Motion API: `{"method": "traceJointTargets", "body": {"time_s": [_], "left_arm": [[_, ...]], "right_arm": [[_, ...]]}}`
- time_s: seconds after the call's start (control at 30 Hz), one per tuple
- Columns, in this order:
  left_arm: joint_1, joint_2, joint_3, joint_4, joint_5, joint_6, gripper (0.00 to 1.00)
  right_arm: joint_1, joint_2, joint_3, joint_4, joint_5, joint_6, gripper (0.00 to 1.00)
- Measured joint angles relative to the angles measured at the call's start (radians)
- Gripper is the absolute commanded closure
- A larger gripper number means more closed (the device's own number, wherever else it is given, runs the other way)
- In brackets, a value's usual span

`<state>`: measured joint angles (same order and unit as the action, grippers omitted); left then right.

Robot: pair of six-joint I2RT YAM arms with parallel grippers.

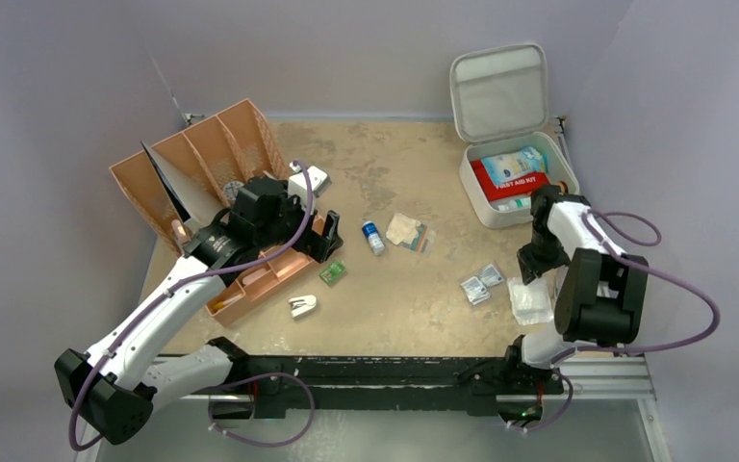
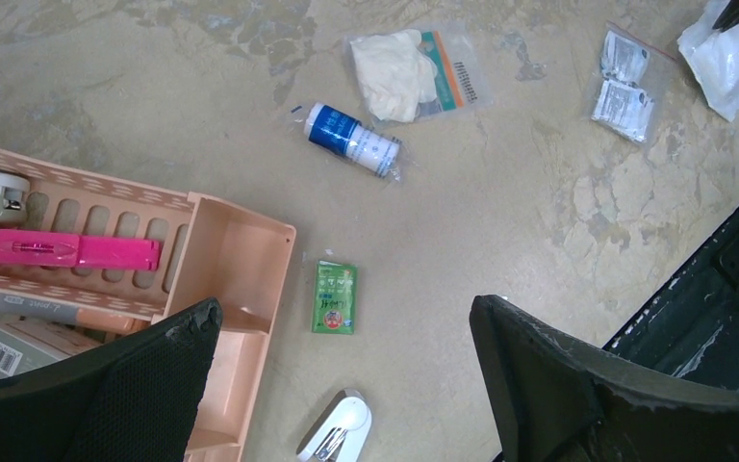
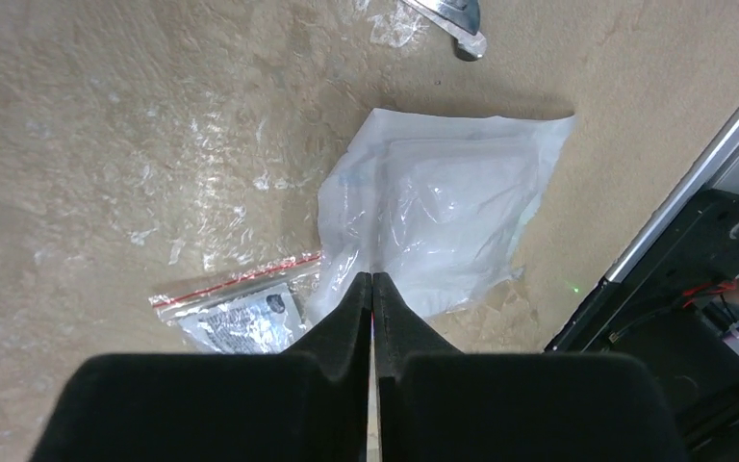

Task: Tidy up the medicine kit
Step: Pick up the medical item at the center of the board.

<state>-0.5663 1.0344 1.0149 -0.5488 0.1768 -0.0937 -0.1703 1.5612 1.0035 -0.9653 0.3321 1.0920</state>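
The medicine kit point(image 1: 482, 206), a light grey hard case, stands open at the back right with its lid point(image 1: 498, 91) raised. A red first aid pouch point(image 1: 510, 177) and a pale blue packet lie inside it. Just in front of the case, my right gripper point(image 1: 531, 276) point(image 3: 372, 279) points down at the table. Its jaws are pressed together on the far edge of a white plastic packet point(image 3: 443, 221) point(image 1: 531, 300) lying there. My left gripper point(image 1: 327, 245) point(image 2: 344, 316) hangs wide open over a green sachet point(image 2: 335, 296) point(image 1: 332, 273), holding nothing.
A blue-and-white bottle point(image 1: 373, 237) point(image 2: 353, 140), a bagged glove point(image 1: 410, 231) point(image 2: 409, 63), foil sachets in zip bags point(image 1: 481, 284) point(image 3: 241, 318) and a small white stapler point(image 1: 302, 306) point(image 2: 339, 428) lie on the table. Orange trays point(image 1: 202, 164) point(image 2: 241, 269) stand at the left.
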Motion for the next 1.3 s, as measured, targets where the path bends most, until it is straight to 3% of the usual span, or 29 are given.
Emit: {"method": "traceJointTargets", "body": {"time_s": [0.4, 0.63, 1.0, 1.3], "left_arm": [[0.000, 0.000, 0.000, 0.000, -0.014, 0.000, 0.01], [0.000, 0.000, 0.000, 0.000, -0.016, 0.000, 0.01], [0.000, 0.000, 0.000, 0.000, -0.024, 0.000, 0.01], [0.000, 0.000, 0.000, 0.000, -0.025, 0.000, 0.01]], "right_arm": [[0.000, -0.267, 0.016, -0.001, 0.025, -0.106, 1.00], [0.000, -0.364, 0.046, 0.101, 0.018, -0.222, 1.00], [0.001, -0.272, 0.164, 0.253, -0.014, -0.313, 1.00], [0.050, -0.198, 0.272, 0.408, 0.054, -0.454, 1.00]]}}
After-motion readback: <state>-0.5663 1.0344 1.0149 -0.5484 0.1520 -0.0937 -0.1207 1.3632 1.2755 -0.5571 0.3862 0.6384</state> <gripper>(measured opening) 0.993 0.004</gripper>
